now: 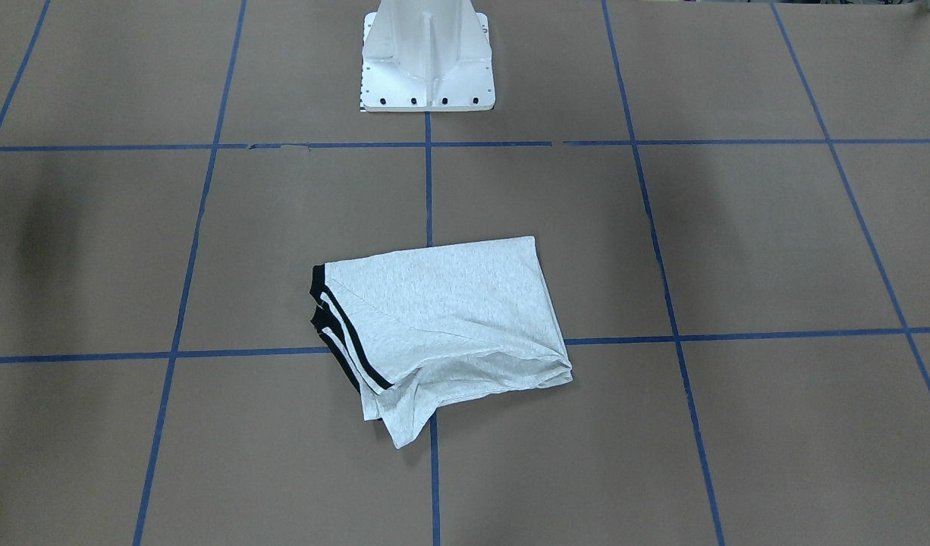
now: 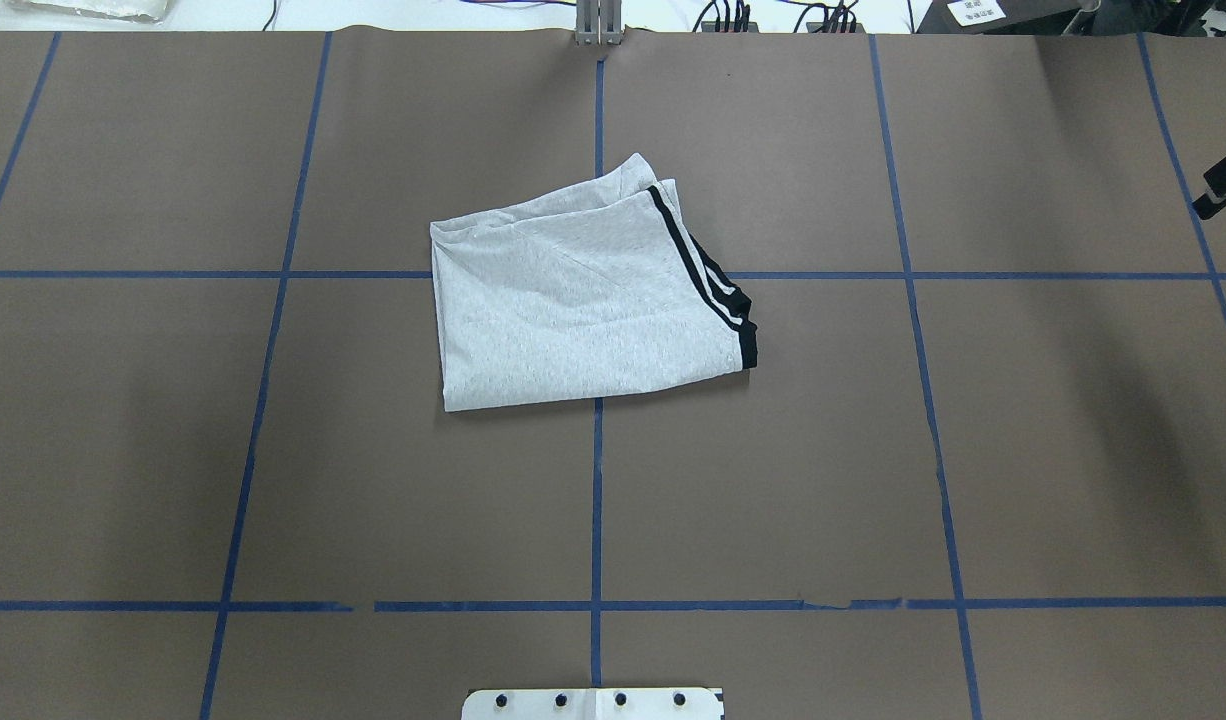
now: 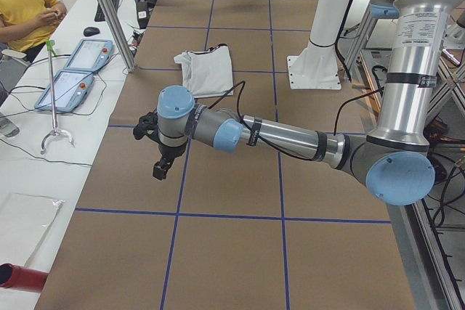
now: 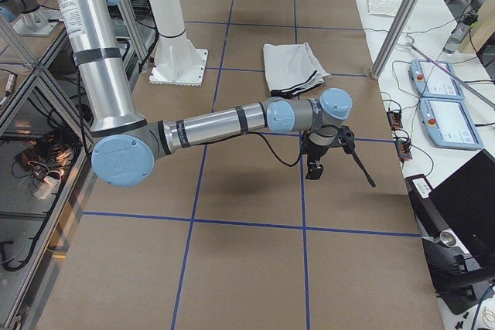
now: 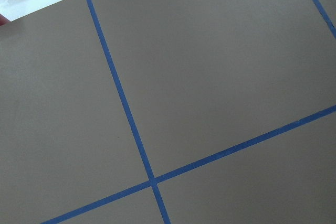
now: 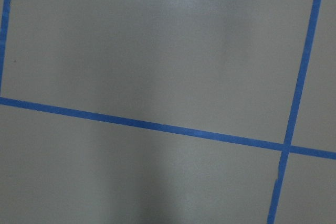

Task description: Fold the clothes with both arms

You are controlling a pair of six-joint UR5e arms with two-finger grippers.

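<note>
The clothes are one light grey T-shirt point(image 1: 442, 318), folded into a rough rectangle near the middle of the brown table, its black-and-white stripes along one edge point(image 2: 573, 310) point(image 3: 207, 70) point(image 4: 290, 63). No gripper touches it. My left gripper point(image 3: 161, 168) hangs above the table well short of the shirt, towards the table's left end; it is open. My right gripper point(image 4: 317, 166) hangs over the table's right end, and it is open. A black piece point(image 2: 1223, 185) juts in at the overhead view's right edge. Both wrist views show brown paper and blue tape, the left one also white plastic in a top corner.
The white pedestal point(image 1: 427, 68) stands behind the shirt. Blue tape lines divide the brown paper into squares. Two teach pendants point(image 3: 76, 70) and a metal post point(image 3: 109, 12) stand at the side bench, where a person in a yellow shirt point(image 3: 25, 12) sits.
</note>
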